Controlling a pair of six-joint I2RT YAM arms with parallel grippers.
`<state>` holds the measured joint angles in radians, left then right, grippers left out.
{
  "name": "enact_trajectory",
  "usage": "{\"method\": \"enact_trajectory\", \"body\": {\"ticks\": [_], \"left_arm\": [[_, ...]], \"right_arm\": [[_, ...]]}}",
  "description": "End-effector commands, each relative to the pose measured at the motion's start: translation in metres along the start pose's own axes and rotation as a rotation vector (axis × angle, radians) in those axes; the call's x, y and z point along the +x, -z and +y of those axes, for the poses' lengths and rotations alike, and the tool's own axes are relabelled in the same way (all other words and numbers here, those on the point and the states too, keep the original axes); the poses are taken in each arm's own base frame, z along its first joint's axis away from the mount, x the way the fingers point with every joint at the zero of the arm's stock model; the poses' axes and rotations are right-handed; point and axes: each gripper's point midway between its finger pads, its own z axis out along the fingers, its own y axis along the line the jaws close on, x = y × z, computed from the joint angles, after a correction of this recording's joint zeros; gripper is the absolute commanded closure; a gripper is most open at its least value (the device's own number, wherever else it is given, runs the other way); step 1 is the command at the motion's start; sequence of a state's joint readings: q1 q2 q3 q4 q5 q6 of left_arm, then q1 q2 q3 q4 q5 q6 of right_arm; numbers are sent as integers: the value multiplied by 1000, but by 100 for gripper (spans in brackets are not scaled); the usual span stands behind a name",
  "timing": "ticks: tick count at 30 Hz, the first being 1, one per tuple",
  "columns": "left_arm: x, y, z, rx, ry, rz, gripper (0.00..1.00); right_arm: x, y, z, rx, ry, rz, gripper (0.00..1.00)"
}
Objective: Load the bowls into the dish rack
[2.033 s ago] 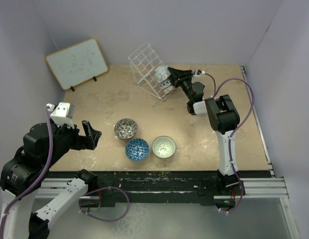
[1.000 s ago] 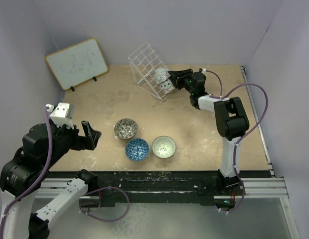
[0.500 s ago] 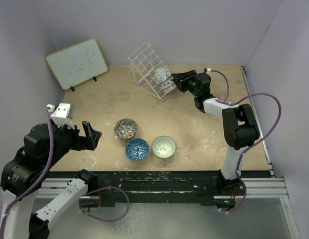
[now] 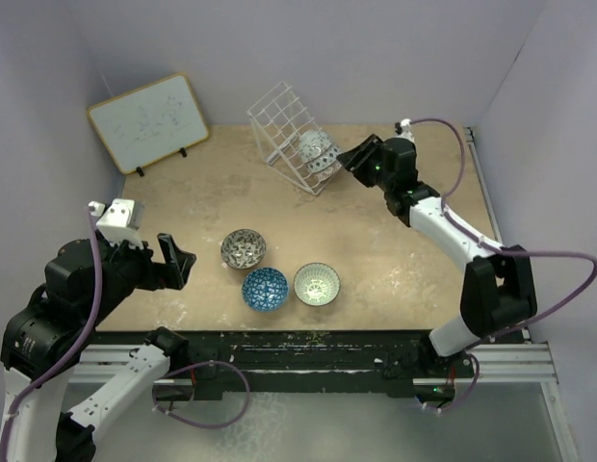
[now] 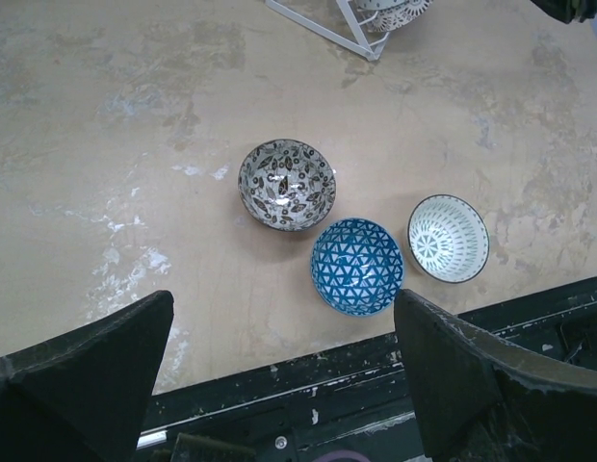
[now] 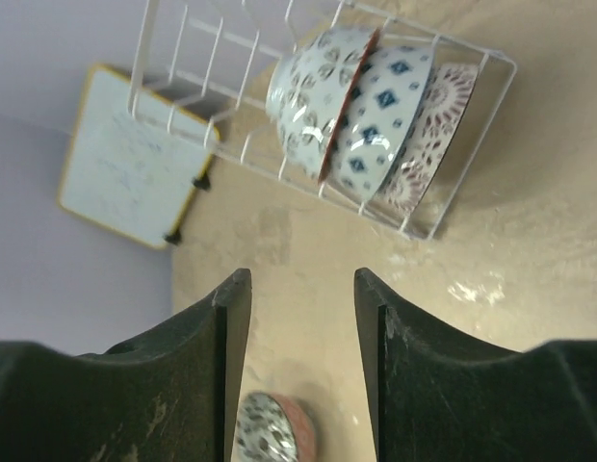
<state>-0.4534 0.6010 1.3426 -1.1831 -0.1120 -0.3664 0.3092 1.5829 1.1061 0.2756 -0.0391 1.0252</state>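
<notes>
- Low at 8 o'clock of the top view, left gripper [image 4: 173,260]: fingers [image 5: 87,371] spread wide, nothing held, poised above the table [image 4: 395,260] at 9 o'clock of the loose bowls.
- Back at 11 o'clock, wood-framed whiteboard [image 4: 149,120], propped against the wall.
- Near table centre, grey-silver bowl [image 4: 244,247]: upright, dark leaf-and-dot pattern inside.
- Just at its 5 o'clock, nearly touching, dark blue bowl [image 4: 265,289]: upright, white triangle lattice inside.
- At 12 o'clock of the table, dish rack [image 4: 279,120]: white wire grid, tipped at a slant.
- At 3 o'clock of the dark blue bowl, close beside it, pale green-white bowl [image 4: 317,284]: upright, fine radial pattern inside, dark rim.
- Against the rack's lower right corner, three bowls on edge, nested: a pale petal-print bowl [image 6: 313,101] with a red inside edge, a light blue bowl [image 6: 380,115] with diamonds, a red-pink bowl [image 6: 428,125] outermost.
- At 3 o'clock of the rack, right gripper [image 4: 349,159]: fingers [image 6: 226,366] parted, empty, clear of rack and bowls.
</notes>
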Motion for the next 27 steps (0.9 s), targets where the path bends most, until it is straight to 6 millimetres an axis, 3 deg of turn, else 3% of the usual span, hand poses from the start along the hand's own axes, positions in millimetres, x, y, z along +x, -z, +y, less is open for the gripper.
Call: {"method": "enact_trajectory", "body": {"ticks": [1,3,7,14,20,24,25,27], "left_arm": [[-24,3,-1,-12,12,-81,1],[-27,4,0,-16,6,-96,1],[-29,4,1,-20,0,-100,1],[-23,-1,1,-20,-7,-82,1],[-22,3,3,-22,-6,-90,1],[-20,5,4,-27,-5,-87,1],[-19,6,5,-29,-3,-84,1],[-16,5,6,-34,-3,-80,1]], "right_arm": [[41,40,-7,150,408,118,48],[79,60,-1,169,519,193,45],[132,101,-18,251,654,330,37],[184,150,-27,251,706,471,42],[248,182,-22,121,851,620,43],[262,189,-25,53,890,675,43],[267,192,-38,59,911,705,43],[274,193,-45,52,936,732,42]]}}
